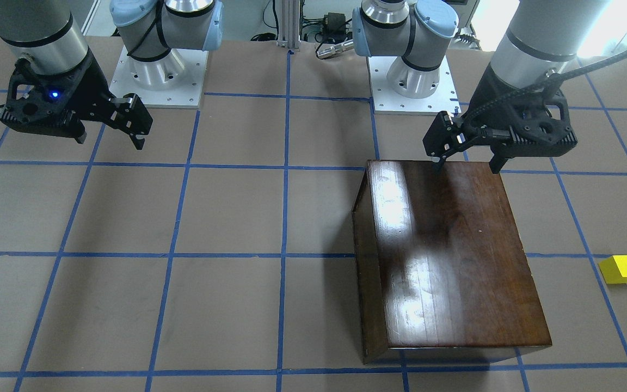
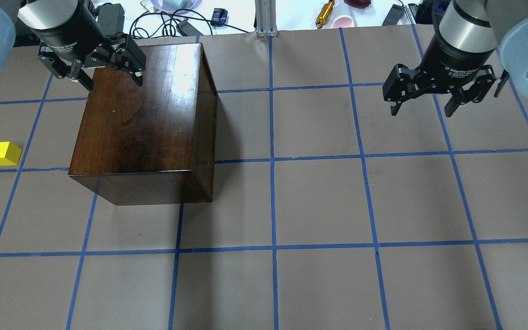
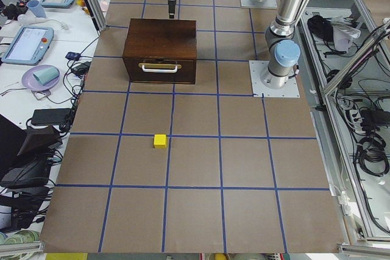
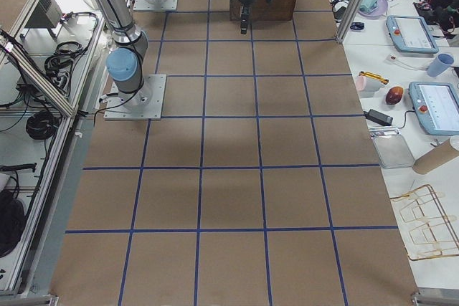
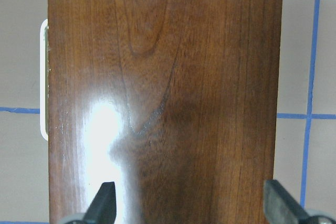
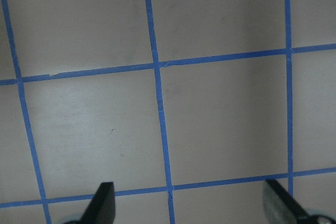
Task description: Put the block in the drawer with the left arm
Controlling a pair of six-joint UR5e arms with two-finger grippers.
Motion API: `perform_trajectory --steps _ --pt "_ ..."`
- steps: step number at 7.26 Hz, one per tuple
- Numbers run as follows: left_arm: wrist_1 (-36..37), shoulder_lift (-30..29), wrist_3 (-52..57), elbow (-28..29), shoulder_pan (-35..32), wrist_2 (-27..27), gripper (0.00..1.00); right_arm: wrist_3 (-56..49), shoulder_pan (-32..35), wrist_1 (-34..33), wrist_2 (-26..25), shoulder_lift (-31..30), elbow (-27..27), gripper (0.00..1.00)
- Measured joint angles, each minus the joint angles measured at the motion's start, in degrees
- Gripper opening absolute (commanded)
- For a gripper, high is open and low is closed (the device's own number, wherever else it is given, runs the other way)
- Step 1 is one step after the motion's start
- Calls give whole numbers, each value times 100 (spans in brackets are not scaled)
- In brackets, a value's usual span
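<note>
The yellow block lies on the table to the left of the dark wooden box; it also shows in the front view and the left side view. The drawer is pushed in, and its front and pale pull face the block. My left gripper is open and empty, hovering over the box's far edge; it also shows in the front view and its wrist view. My right gripper is open and empty above bare table, far from the box.
The table is brown paper with a blue tape grid. Cables, cups and tablets lie beyond its far edge. The arm bases stand at the robot's side.
</note>
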Motion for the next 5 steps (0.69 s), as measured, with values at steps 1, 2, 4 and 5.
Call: perform_trajectory --steps 1,2,4,5 --pt "226 -57 32 -9 27 -4 100 0 0 0 0 0 0 100" --pt "381 -117 63 -10 71 -9 100 0 0 0 0 0 0 100" --pt "469 -286 368 9 348 -12 100 0 0 0 0 0 0 100" --pt "465 -357 738 11 630 -14 100 0 0 0 0 0 0 100"
